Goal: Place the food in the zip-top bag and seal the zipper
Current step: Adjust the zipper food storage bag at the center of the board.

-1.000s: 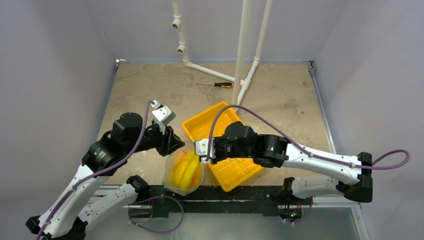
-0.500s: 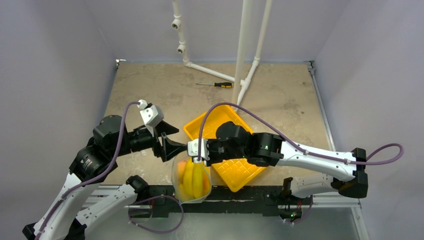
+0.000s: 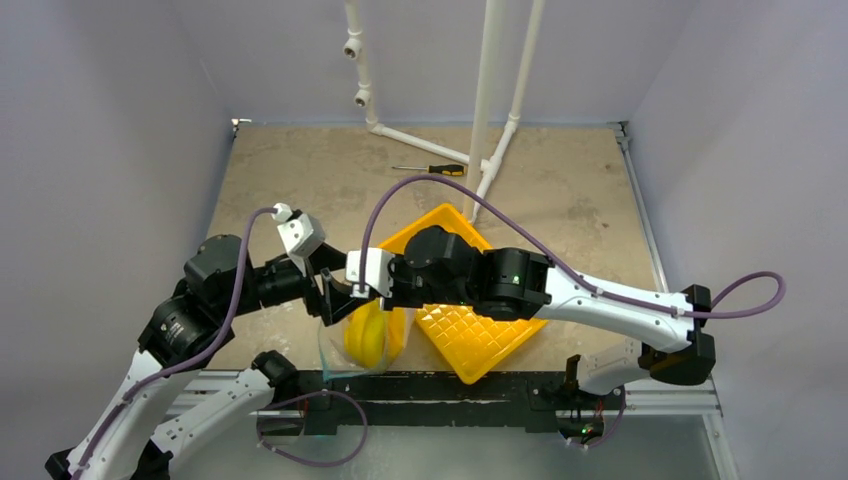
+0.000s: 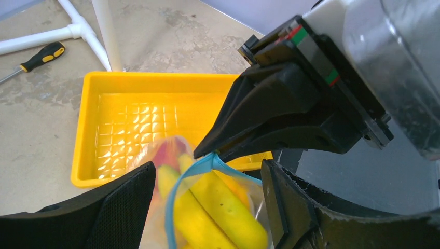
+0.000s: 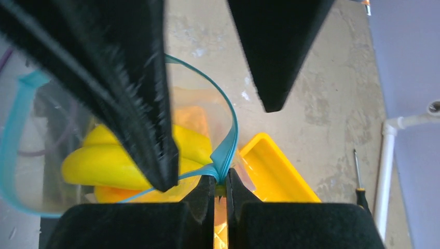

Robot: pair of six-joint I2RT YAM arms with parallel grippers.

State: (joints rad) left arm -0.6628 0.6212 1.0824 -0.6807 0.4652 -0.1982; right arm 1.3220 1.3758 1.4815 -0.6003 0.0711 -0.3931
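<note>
Zipper (image 5: 233, 132) nipped at the very tip of the right claw (image 5: 220, 179), jaws pressed together with only the teal strip in the seam. From that pinch, a loop of strip rising up and away from the claw, then curving round the open mouth of the bag (image 3: 330, 352). Bag just below the right claw's tips, clear walls slack, mouth unsealed. Inside, directly under the pinch: fruit (image 4: 223, 207), mostly long yellow bananas, plus a glimpse of something reddish against the far wall. Other pieces too hidden to name.

Left claw (image 4: 207, 168) spread wide, facing the right claw tip to tip. Bag mouth and strip sitting in the gap between its jaws. Contact with either jaw impossible to tell. Right claw's tip reaching into that same gap from the opposite side.

Ahead of the left claw, past the bag: yellow tray (image 4: 155, 77) with a gridded floor, flat on the table (image 3: 580, 200) and just beside the bag. Farther on beyond the tray, well apart from both claws: black-and-yellow screwdriver (image 4: 39, 56) near the foot of white pipes (image 4: 106, 31).
</note>
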